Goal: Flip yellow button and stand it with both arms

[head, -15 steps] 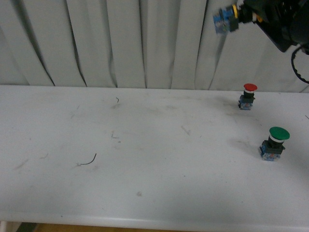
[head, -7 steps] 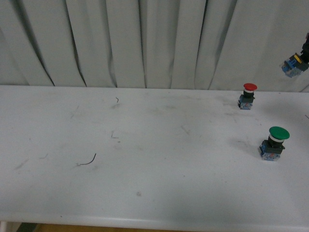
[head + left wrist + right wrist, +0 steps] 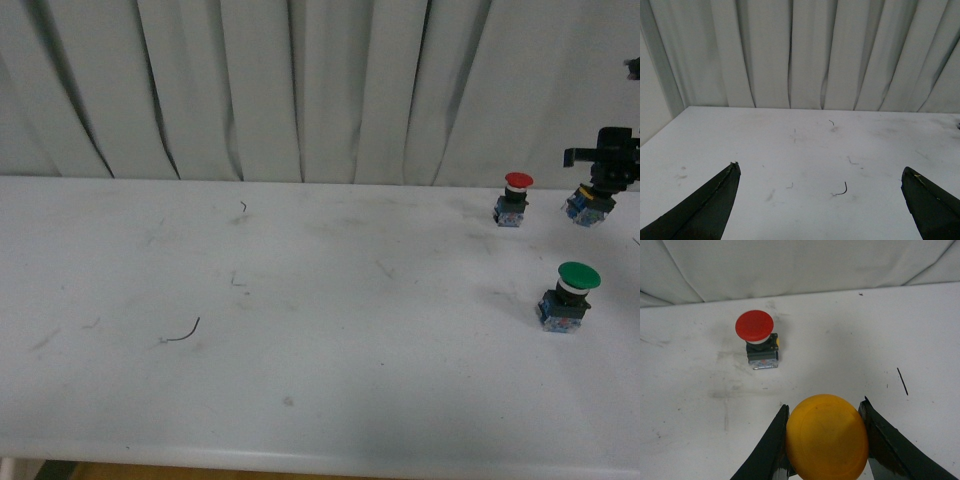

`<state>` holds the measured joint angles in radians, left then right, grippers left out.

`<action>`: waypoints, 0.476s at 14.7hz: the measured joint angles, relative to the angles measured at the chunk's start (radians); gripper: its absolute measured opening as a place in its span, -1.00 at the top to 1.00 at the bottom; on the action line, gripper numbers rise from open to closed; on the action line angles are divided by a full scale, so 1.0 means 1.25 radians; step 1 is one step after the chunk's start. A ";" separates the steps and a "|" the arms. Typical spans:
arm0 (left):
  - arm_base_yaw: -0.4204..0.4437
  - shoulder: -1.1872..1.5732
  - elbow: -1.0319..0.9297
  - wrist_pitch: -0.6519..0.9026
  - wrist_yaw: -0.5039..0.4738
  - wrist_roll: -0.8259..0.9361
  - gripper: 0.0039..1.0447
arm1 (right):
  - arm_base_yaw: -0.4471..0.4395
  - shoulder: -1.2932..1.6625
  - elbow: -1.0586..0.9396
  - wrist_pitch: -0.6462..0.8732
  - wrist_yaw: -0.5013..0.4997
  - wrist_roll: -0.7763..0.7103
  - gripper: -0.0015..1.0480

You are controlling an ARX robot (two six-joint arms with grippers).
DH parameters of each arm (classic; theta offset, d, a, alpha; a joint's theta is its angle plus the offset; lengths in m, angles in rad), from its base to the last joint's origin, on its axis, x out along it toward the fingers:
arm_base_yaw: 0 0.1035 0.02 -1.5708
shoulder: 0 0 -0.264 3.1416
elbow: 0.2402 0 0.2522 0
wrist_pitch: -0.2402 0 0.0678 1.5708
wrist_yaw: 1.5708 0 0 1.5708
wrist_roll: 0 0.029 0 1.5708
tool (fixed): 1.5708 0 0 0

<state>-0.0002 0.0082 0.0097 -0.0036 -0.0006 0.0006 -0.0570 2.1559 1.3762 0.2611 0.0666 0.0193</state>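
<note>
Right wrist view: right gripper pinched on yellow button near red button, base hidden; left gripper spread.

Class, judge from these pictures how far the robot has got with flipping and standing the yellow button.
Done: the right gripper is shut on the yellow button, cap towards the wrist camera. In hand: it holds the button beside the red button, clear of the table. Left: stand it and release. The left gripper is open and empty.
</note>
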 joint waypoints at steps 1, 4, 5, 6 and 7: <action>0.000 0.000 0.000 0.000 0.000 0.000 -0.88 | 0.010 0.014 0.015 -0.015 0.022 -0.003 0.30; 0.000 0.000 0.000 0.000 0.000 0.000 -0.88 | 0.048 0.053 0.060 -0.046 0.066 -0.017 0.30; 0.000 0.000 0.000 0.000 0.000 0.000 -0.88 | 0.058 0.067 0.071 -0.054 0.084 -0.023 0.30; 0.000 0.000 0.000 0.000 0.000 0.000 -0.88 | 0.071 0.081 0.082 -0.064 0.097 -0.026 0.30; 0.000 0.000 0.000 0.000 0.000 0.000 -0.88 | 0.079 0.092 0.088 -0.064 0.110 -0.031 0.30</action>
<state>-0.0002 0.0082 0.0097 -0.0036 -0.0006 0.0002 0.0418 2.2715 1.4860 0.1810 0.2047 -0.0200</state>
